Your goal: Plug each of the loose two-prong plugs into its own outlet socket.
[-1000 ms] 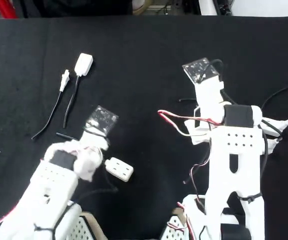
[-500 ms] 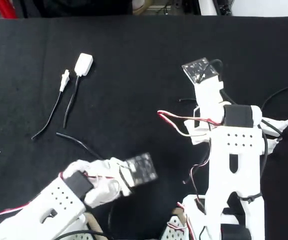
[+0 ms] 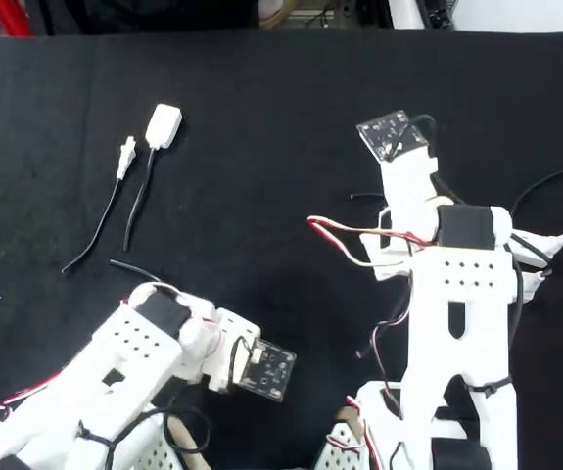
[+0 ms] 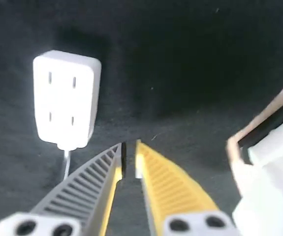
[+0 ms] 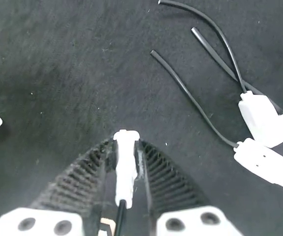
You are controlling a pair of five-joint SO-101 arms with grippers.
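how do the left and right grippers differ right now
Hold: the left gripper is slightly open and empty, while the right gripper clamps a white plug with a black cord.
Fingers: the left's fingers are grey and yellow, the right's black.
Facing: the left faces the outlet block, the right faces bare cloth.
Shared: both are over the black cloth.

The table is covered in black cloth, with a red object and dim clutter beyond its far edge.
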